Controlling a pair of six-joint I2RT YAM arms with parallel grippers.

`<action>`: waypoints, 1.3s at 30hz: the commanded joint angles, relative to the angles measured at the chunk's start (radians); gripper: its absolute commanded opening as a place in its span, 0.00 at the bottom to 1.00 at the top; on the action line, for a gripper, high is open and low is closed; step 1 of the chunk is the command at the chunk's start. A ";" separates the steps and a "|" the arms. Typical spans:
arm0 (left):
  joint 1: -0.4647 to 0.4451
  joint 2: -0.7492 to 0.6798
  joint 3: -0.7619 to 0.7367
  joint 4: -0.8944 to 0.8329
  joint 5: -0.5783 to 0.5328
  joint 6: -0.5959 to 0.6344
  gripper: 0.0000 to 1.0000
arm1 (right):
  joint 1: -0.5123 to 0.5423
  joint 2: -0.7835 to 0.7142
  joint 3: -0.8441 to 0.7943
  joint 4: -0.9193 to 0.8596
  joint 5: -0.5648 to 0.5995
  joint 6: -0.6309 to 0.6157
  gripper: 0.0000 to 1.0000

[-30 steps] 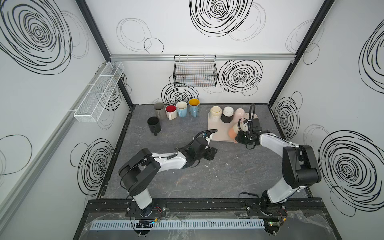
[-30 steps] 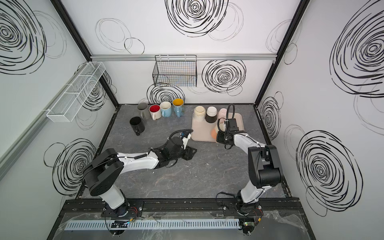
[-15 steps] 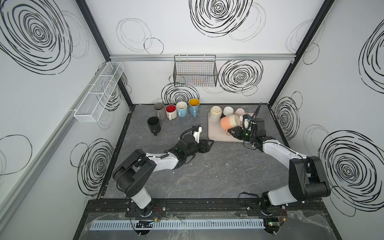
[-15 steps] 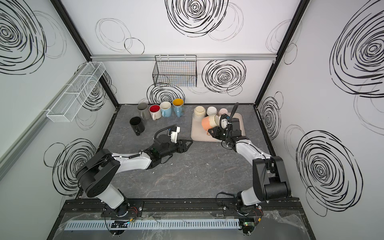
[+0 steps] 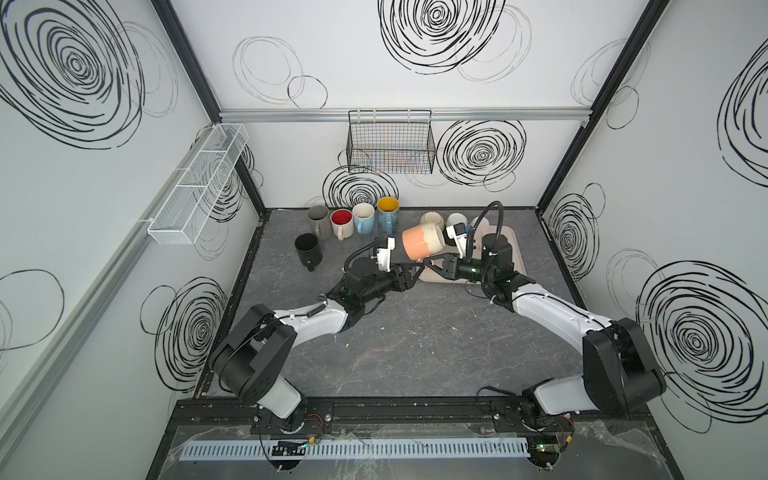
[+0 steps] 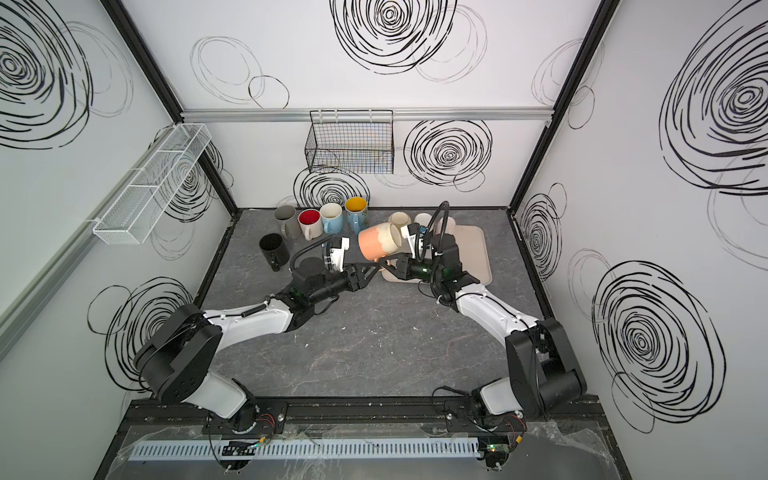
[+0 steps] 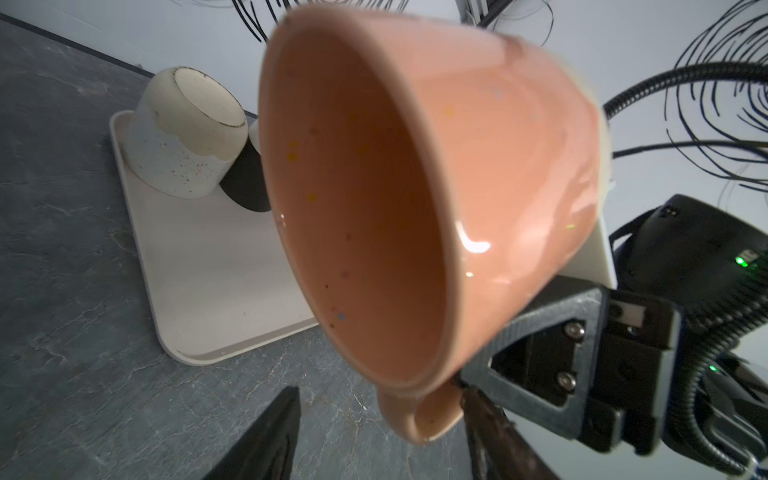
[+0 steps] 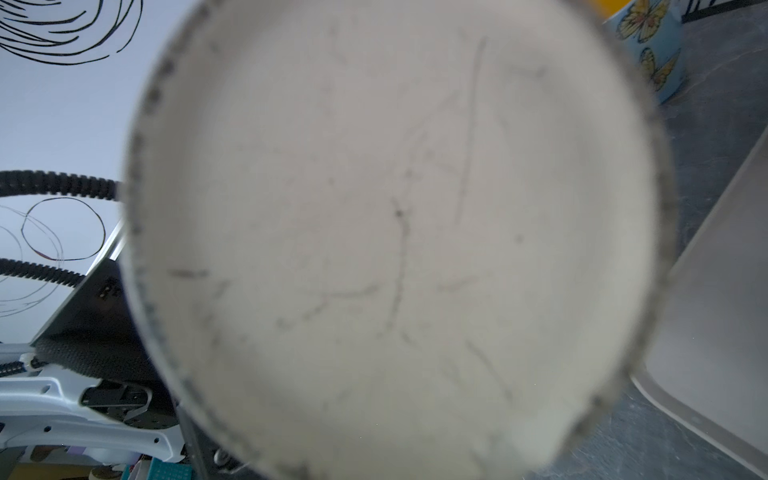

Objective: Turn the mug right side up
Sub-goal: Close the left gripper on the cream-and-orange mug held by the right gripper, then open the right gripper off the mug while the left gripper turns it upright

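Desk: a dark grey marbled desk point(image 5: 415, 353); both arms reach in from its front edge.
Left gripper: the left gripper point(image 5: 417, 271) sits under the mug with its jaws spread apart and gripping nothing; the handle hangs between its fingers point(image 7: 270, 436).
Right gripper: the right gripper point(image 5: 432, 262) is clamped on the mug's handle.
Mug: a salmon-pink ceramic mug with a cream base point(image 5: 419, 245) is held clear of the desk on its side above the tray's front left corner, mouth toward the left arm.
Tray: a beige plastic tray point(image 5: 515, 249) lies in the back right corner, carrying a cream speckled mug point(image 7: 183, 137) set upside down.
Back edge: a row of four upright mugs point(image 5: 353, 220), with a black mug point(image 5: 308, 249) in front of it.
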 commanded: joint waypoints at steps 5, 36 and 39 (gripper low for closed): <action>0.034 -0.010 -0.013 0.123 0.027 -0.084 0.53 | 0.031 -0.017 0.061 0.246 -0.075 0.071 0.00; 0.078 -0.089 -0.019 0.464 0.255 -0.167 0.00 | 0.030 0.042 0.089 0.239 -0.085 0.143 0.34; 0.095 -0.102 -0.041 0.457 0.232 -0.164 0.00 | 0.031 0.030 0.110 0.148 -0.057 0.089 0.38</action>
